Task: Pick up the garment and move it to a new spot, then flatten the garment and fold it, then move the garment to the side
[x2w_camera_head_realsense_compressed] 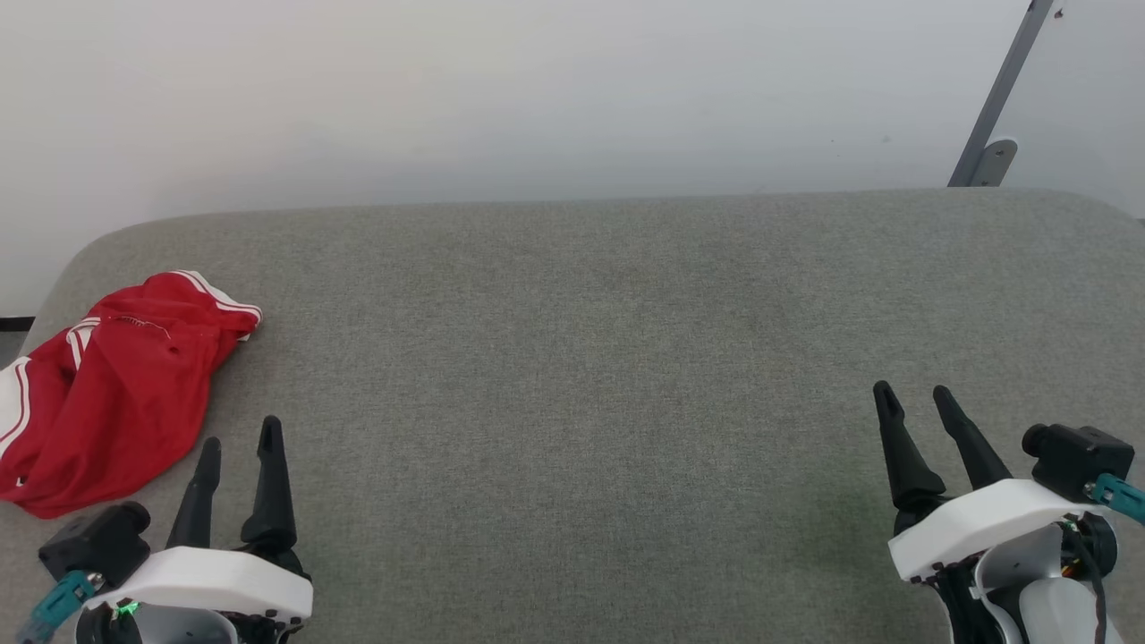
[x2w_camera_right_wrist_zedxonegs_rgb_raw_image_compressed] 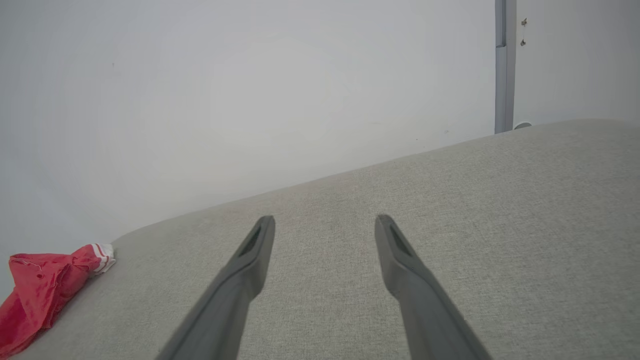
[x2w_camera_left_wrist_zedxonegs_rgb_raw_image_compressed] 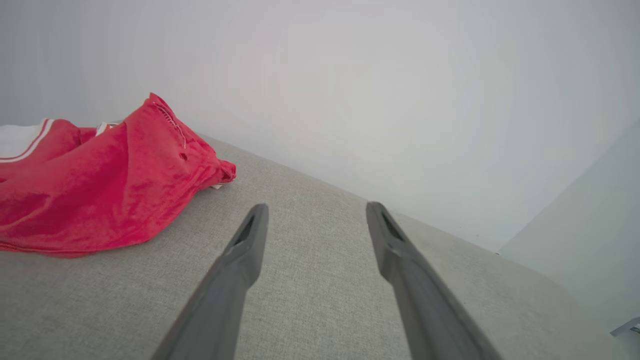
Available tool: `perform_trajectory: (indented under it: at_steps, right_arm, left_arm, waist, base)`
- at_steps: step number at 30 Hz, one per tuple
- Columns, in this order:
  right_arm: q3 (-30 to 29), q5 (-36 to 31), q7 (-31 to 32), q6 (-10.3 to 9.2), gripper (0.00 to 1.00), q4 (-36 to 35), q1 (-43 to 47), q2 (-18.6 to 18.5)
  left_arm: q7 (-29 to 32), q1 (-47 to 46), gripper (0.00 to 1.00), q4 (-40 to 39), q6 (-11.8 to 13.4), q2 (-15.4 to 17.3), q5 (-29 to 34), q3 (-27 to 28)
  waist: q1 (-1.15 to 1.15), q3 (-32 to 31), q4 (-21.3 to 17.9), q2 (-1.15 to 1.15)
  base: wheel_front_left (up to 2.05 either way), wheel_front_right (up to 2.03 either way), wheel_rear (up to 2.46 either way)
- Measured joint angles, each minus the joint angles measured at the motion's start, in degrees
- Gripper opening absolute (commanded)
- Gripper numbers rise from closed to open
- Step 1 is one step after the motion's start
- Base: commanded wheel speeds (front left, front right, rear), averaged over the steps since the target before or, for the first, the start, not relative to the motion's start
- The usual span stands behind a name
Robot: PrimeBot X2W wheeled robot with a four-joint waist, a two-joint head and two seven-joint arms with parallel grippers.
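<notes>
Red garment (x2w_camera_head_realsense_compressed: 107,385) sits crumpled at the grey table's (x2w_camera_head_realsense_compressed: 590,358) left end, just beyond my left gripper (x2w_camera_head_realsense_compressed: 240,438). My right gripper (x2w_camera_head_realsense_compressed: 912,394) is well apart from it. Both are spread wide, holding nothing.

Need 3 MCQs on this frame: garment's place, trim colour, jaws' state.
1. Where does the garment lie on the grey surface?
A. far left
B. centre
C. far right

2. Its trim stripes are:
A. blue
B. white
C. yellow

3. Jaws of the left gripper and right gripper are:
A. both open, empty
B. both shut on cloth
C. one open, one shut

Answers:
1 A: it lies crumpled by the surface's left edge, beside the left gripper.
2 B: white stripes edge the red cloth.
3 A: both pairs stand apart over bare surface.
</notes>
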Motion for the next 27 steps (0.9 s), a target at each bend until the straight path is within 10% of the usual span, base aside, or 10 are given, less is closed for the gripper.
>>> perform_trajectory:
  at_steps: [27]
  right_arm:
    - [0.7,-13.7,-3.1,0.04,1.0,-0.9,-0.3,-0.4]
  left_arm:
    - [-3.5,1.1,1.0,-0.8,-1.3,0.4,11.8,-1.0]
  waist:
    - [0.0,-0.1,-0.3,0.0]
  base:
    - [0.0,0.0,0.0]
